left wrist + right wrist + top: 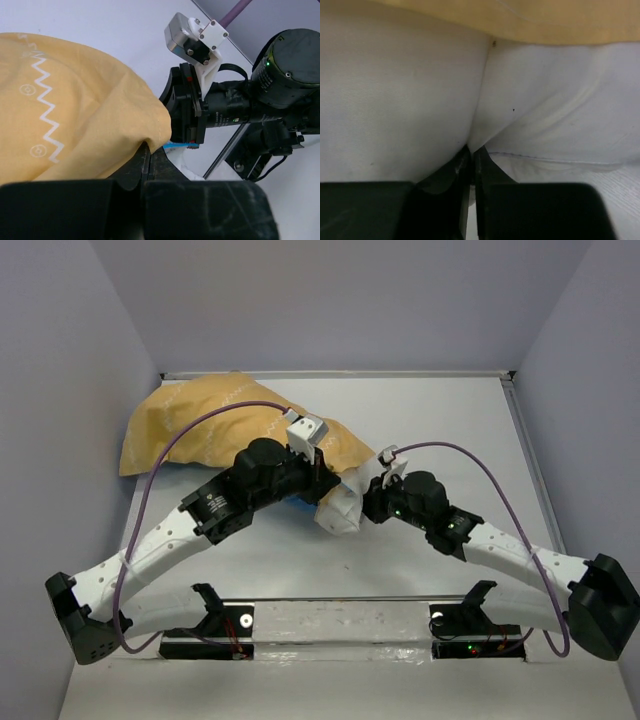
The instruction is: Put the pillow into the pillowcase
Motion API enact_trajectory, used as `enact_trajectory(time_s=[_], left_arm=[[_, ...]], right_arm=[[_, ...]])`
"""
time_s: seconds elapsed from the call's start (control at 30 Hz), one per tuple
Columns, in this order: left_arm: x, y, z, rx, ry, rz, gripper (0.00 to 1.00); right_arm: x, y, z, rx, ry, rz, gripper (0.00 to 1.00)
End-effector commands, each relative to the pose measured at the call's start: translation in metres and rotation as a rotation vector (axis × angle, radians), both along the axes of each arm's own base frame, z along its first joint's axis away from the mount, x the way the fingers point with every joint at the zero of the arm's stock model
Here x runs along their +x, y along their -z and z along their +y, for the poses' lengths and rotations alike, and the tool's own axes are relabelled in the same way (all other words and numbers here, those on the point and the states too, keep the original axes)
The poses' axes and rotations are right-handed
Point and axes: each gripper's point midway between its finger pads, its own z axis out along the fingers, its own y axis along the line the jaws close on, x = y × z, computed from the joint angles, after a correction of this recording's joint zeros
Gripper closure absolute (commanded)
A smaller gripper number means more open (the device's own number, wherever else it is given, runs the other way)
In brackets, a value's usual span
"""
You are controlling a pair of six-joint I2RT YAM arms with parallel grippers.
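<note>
White table [420, 410], left fingers [131, 172] clamped on yellow pillowcase [165, 415] hem, right fingers [447, 172] pinching white pillow [340, 508] fabric

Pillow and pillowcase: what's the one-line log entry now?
pillow: corner out of pillowcase | left gripper: shut on pillowcase | right gripper: shut on pillow

the pillowcase [210, 425] lies far left on the table [450, 430], the pillow [340, 508] in it (one corner sticks out at its near right end), between the left gripper [147, 157] and the right gripper [471, 160].
</note>
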Motion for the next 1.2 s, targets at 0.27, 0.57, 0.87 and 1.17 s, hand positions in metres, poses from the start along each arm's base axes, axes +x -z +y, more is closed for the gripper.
enact_trajectory(time_s=[0.27, 0.57, 0.87, 1.17], left_arm=[[-0.029, -0.121, -0.078, -0.294, 0.38, -0.187, 1.0], [0.0, -0.106, -0.048, -0.161, 0.174, -0.234, 1.0], [0.018, -0.087, -0.004, -0.154, 0.054, -0.23, 1.0], [0.011, -0.098, -0.027, -0.196, 0.165, -0.204, 1.0]], right_arm=[[-0.012, -0.131, -0.001, 0.22, 0.068, -0.274, 1.0], [-0.019, -0.084, -0.055, -0.021, 0.225, -0.12, 0.25], [-0.1, -0.12, -0.02, 0.148, -0.255, -0.117, 0.18], [-0.089, -0.112, 0.012, 0.093, -0.326, -0.113, 0.1]])
